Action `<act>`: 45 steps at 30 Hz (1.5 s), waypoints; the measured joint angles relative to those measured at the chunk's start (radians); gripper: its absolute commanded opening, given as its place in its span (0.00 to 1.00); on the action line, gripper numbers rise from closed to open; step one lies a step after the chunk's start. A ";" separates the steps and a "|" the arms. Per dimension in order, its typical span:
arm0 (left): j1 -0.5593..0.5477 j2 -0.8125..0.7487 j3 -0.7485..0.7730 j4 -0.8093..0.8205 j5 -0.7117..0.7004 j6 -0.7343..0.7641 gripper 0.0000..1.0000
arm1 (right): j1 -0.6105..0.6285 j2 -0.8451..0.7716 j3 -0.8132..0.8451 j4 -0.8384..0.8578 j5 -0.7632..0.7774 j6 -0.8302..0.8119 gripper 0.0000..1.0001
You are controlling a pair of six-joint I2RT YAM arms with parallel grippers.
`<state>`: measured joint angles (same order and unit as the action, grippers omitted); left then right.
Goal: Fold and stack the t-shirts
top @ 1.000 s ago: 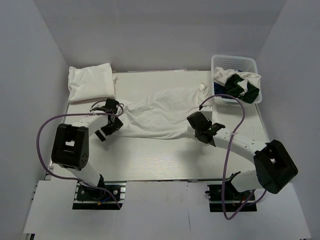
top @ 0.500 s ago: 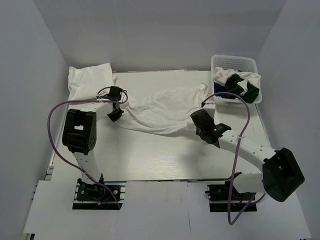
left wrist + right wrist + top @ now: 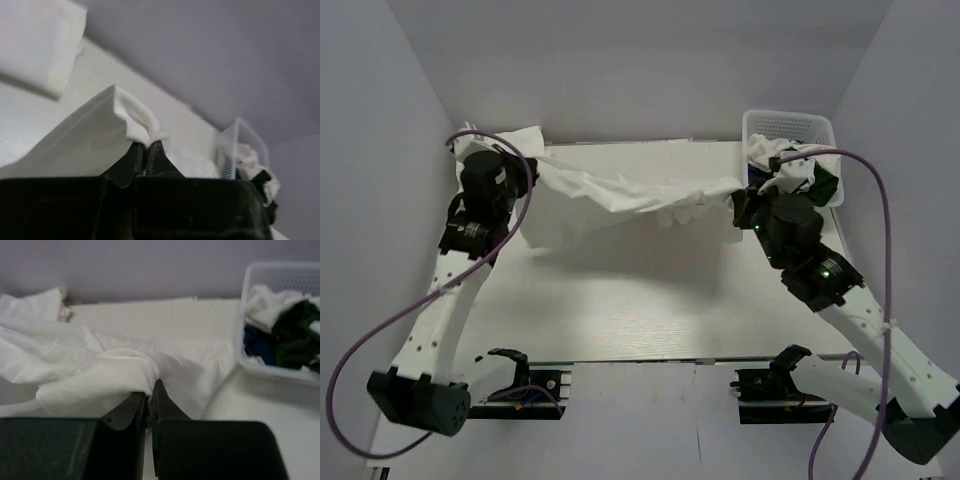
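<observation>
White t-shirt (image 3: 620, 195) hangs stretched above table: left gripper (image 3: 146, 150), right gripper (image 3: 150, 386) each pinching 1 edge, probably to spread it flat for folding.

The top camera looks steeply down from above and behind the arm bases, taking in the whole bench (image 3: 620, 310) up to the back wall. The left wrist camera sits high, right behind the left end effector (image 3: 146, 146), facing along it toward the far right corner. The right wrist camera sits just behind the right end effector (image 3: 149, 387), facing the back wall. All three views share the shirt (image 3: 90, 380) and the basket (image 3: 280, 277); both wrist views see the shirt from very near.
</observation>
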<state>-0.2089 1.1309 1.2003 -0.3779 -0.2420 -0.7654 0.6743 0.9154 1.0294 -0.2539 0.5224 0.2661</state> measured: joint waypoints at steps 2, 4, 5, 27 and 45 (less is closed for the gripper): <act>0.000 -0.059 0.052 0.006 0.003 0.010 0.00 | 0.000 -0.041 0.061 0.002 -0.038 -0.036 0.00; 0.000 -0.094 0.103 0.005 0.013 0.019 0.00 | 0.000 -0.071 0.139 -0.007 -0.087 -0.069 0.00; 0.000 -0.108 0.127 0.003 0.018 0.024 0.00 | 0.000 -0.080 0.184 -0.009 -0.116 -0.085 0.00; 0.010 -0.450 0.460 -0.112 0.051 0.069 0.00 | 0.002 -0.269 0.621 -0.069 -0.385 -0.312 0.00; 0.044 0.741 0.151 -0.514 -0.135 -0.211 0.74 | -0.187 0.960 0.423 0.004 -0.058 -0.243 0.87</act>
<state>-0.1650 1.8721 1.3514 -0.8917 -0.3771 -0.9764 0.4877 1.8751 1.4528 -0.2501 0.4641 0.0235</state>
